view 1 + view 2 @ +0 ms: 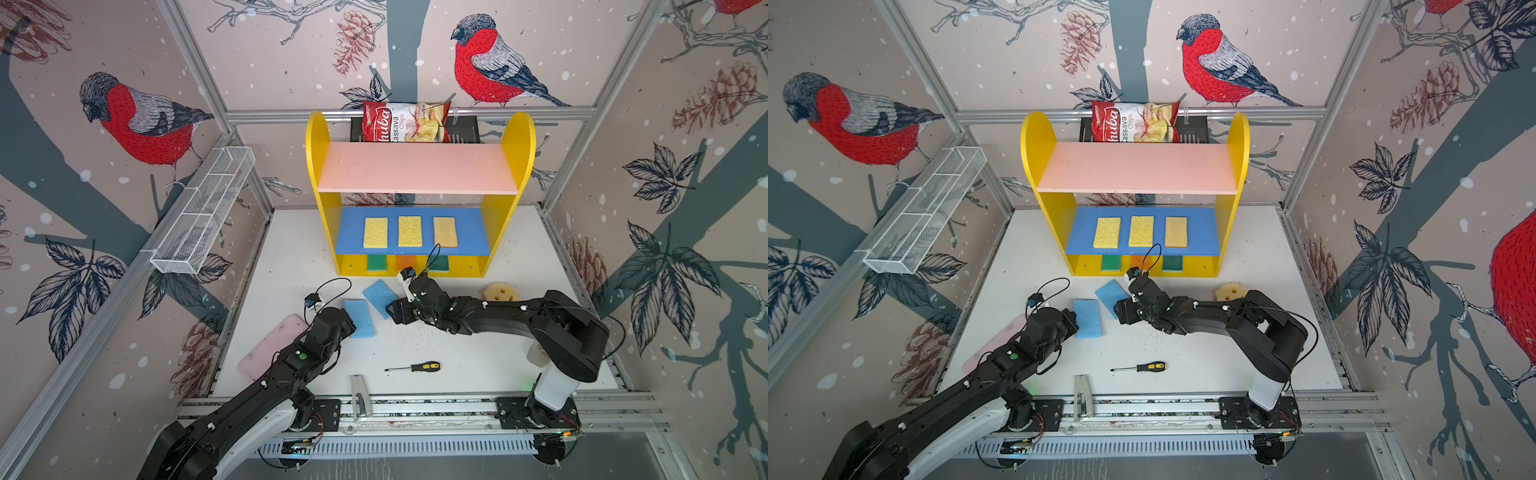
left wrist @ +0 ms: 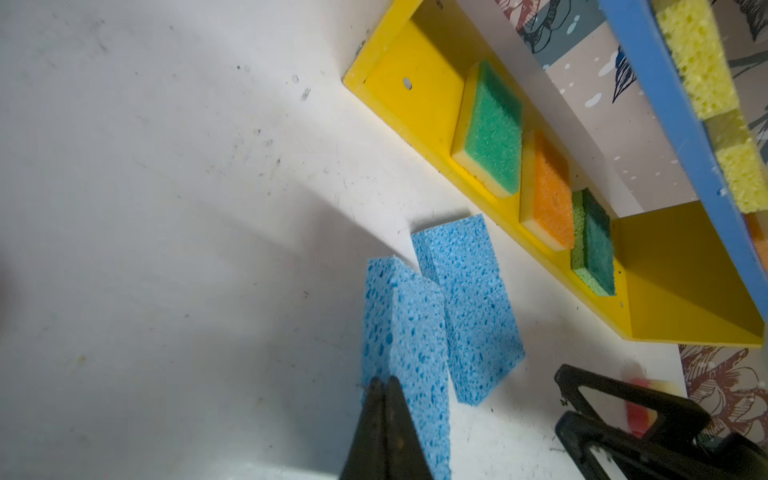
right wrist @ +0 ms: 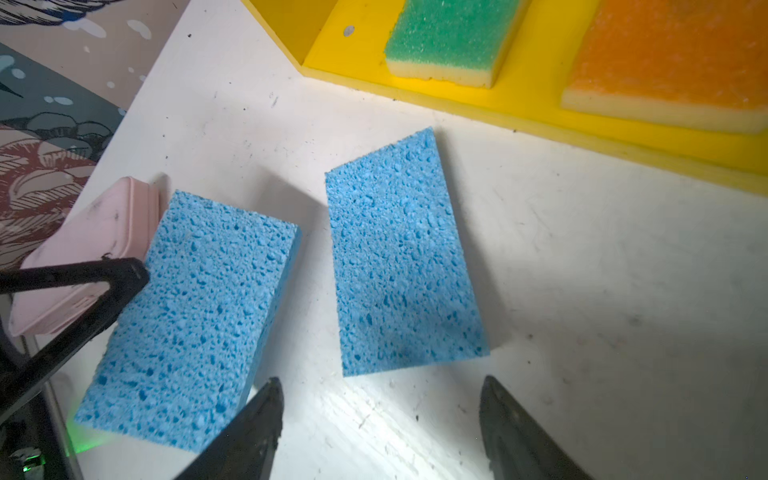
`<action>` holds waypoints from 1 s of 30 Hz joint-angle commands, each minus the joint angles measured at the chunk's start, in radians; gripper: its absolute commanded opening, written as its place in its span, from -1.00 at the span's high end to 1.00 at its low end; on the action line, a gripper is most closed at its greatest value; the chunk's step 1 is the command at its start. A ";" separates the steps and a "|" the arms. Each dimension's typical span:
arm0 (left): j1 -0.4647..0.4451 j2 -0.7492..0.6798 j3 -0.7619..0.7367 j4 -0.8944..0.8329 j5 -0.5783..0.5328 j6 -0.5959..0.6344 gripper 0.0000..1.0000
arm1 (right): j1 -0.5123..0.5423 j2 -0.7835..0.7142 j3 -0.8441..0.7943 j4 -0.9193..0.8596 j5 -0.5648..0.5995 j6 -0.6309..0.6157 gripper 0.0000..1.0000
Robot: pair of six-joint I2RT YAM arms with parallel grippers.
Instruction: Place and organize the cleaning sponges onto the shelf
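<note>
Left fingers (image 2: 374, 436) pressed together, right fingers (image 3: 249, 428) spread, shelf (image 1: 318, 166) holding six sponges (image 1: 375, 232)

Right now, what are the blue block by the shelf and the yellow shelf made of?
The blue block looks like soft, matte foam sponge: its face is full of open holes. The yellow shelf looks like painted wooden board, smooth with a sheen; paint hides any grain, so that's a guess.

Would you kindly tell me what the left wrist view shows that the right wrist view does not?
Left wrist only: the dark green sponge, and yellow sponges on the blue board. Right wrist only: the pink case. Both: two blue sponges, the light green sponge, the orange sponge, the shelf's yellow base, the left gripper and the right gripper.
</note>
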 commanded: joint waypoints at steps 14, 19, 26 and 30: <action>0.002 -0.004 0.163 0.199 -0.104 0.079 1.00 | -0.023 -0.133 0.029 0.157 -0.284 -0.002 -0.59; 0.002 0.007 0.227 0.216 -0.065 0.104 1.00 | -0.026 -0.074 0.101 0.167 -0.350 0.021 -0.59; 0.002 -0.026 0.246 0.220 -0.028 0.092 1.00 | -0.075 0.000 0.149 0.282 -0.487 0.148 -0.58; 0.002 -0.038 0.255 0.221 -0.021 0.097 1.00 | -0.110 0.028 0.161 0.383 -0.568 0.253 -0.44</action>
